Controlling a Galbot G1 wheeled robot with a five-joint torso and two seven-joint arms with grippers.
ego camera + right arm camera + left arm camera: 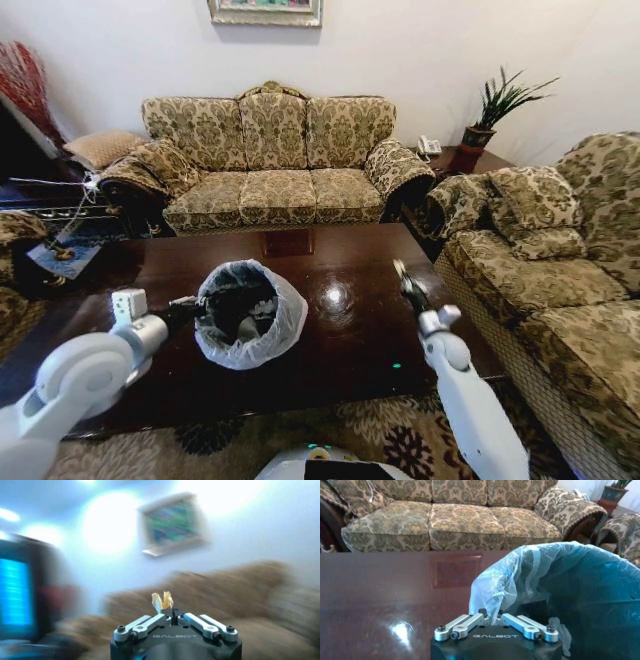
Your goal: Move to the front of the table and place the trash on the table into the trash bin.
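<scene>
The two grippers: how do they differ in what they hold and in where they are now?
The left gripper is shut on the bag rim of the trash bin, which stands on the table; the right gripper is shut on a small yellowish scrap. The left gripper is low beside the bin; the right gripper is low over the table, apart from the bin. Both are closed.

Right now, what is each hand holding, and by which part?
The left hand pinches the trash bin by its plastic liner at the rim. The right hand grips a small yellowish scrap by its lower end.
</scene>
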